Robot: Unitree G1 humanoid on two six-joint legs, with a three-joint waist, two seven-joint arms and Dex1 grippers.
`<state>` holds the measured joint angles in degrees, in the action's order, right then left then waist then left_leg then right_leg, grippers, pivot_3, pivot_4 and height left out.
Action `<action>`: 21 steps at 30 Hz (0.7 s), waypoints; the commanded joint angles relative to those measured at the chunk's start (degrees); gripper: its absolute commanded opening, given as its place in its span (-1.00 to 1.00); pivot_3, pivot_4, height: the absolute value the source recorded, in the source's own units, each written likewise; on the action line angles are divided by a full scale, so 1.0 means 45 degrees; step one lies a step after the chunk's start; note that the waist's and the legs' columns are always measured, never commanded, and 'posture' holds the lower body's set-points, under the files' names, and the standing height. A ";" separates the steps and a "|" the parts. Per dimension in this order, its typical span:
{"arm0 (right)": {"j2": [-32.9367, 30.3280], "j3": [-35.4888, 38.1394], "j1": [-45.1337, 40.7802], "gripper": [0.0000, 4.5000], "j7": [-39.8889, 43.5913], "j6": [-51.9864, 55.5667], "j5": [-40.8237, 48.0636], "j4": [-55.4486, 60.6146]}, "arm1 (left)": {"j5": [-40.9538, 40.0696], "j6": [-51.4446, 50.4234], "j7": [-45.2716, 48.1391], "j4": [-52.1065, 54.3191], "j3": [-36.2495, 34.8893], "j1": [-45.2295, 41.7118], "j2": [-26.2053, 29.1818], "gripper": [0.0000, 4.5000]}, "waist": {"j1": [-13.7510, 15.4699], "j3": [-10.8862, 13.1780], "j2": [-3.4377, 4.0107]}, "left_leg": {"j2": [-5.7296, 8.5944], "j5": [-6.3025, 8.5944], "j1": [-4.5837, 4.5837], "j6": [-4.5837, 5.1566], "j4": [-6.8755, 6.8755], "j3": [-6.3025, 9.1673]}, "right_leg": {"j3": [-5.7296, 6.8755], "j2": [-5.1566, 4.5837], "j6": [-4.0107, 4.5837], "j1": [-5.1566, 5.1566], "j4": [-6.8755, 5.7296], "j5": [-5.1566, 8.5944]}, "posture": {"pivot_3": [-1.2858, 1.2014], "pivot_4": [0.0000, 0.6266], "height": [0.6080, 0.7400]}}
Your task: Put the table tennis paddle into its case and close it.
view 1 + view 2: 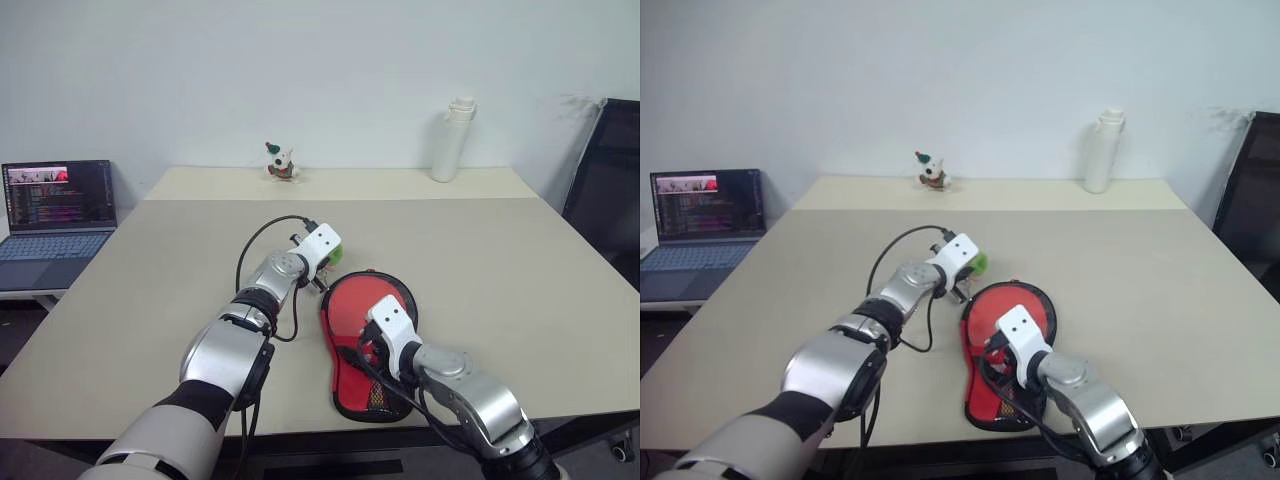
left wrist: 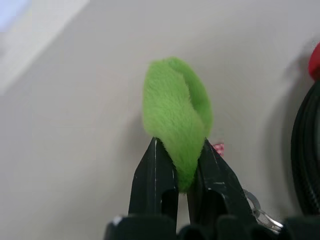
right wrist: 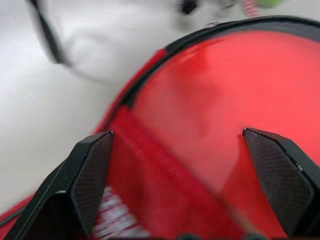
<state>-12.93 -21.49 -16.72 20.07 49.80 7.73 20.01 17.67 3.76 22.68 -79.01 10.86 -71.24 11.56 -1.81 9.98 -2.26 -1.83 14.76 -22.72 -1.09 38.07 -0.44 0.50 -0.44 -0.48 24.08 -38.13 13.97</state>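
The case (image 1: 352, 300) lies flat on the table near the front edge, red side up, with its black rim and its mesh pocket (image 1: 376, 396) toward me. Its fuzzy green ball charm (image 2: 175, 110) is pinched between the fingers of my left gripper (image 2: 181, 142), which is shut on it just beyond the case's far left rim (image 1: 336, 254). My right gripper (image 3: 178, 132) hovers low over the red face of the case (image 3: 210, 85), jaws wide open with nothing between them. The table tennis paddle is hidden from view.
A white bottle (image 1: 452, 140) and a small toy figure (image 1: 281, 162) stand at the table's far edge. An open laptop (image 1: 58, 205) sits on a lower surface to the left. A black chair (image 1: 610, 180) is at the right. A black cable (image 1: 262, 235) loops over my left arm.
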 commanded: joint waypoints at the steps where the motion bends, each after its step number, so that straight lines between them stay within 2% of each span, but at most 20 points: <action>1: 0.0037 -0.0627 0.1114 1.00 -0.0153 0.1356 0.0051 -0.0439 | 0.0996 0.0755 -0.0934 0.0101 0.0572 -0.1004 -0.0176 -0.99 | 0.0023 -0.0007 -0.0007 | 0.0000 0.0000 0.0002 0.0000 0.0001 0.0004 | 0.0006 0.0000 0.0000 -0.0004 -0.0002 0.0000 | 0.03 -0.52 1.00; 7: 0.0334 -0.0847 0.2001 1.00 -0.0648 0.1920 0.0146 0.0466 | 0.2525 0.1725 -0.2597 -0.0010 0.1654 -0.1781 -0.0825 -0.99 | 0.0049 -0.0028 -0.0020 | 0.0011 0.0000 -0.0002 -0.0001 0.0000 0.0004 | 0.0008 -0.0013 -0.0002 -0.0011 0.0011 0.0001 | 0.03 -0.52 1.00; 14: 0.0429 -0.1000 0.2851 1.00 -0.0951 0.2197 0.0230 0.1061 | 0.4354 0.2970 -0.4333 -0.0044 0.3269 -0.2400 -0.2443 -0.99 | 0.0099 -0.0029 -0.0022 | 0.0021 0.0000 -0.0014 -0.0002 0.0000 0.0008 | 0.0015 -0.0023 -0.0004 -0.0009 0.0023 0.0002 | 0.03 -0.52 1.00; 21: 0.0401 -0.0948 0.3151 1.00 -0.1115 0.2164 0.0267 0.1236 | 0.5377 0.3724 -0.4948 -0.0123 0.4224 -0.2452 -0.3157 -0.99 | 0.0107 -0.0030 -0.0022 | 0.0023 0.0001 -0.0016 -0.0002 -0.0004 0.0009 | 0.0017 -0.0025 -0.0005 -0.0007 0.0028 0.0003 | 0.03 -0.52 1.00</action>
<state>-10.74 -22.36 -6.79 13.92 53.23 7.46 30.95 41.48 17.57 3.09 -82.60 29.52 -77.37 -1.59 -1.32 9.85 -2.36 -1.73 14.76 -22.79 -1.10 38.05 -0.40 0.58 -0.55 -0.51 24.05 -38.00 13.99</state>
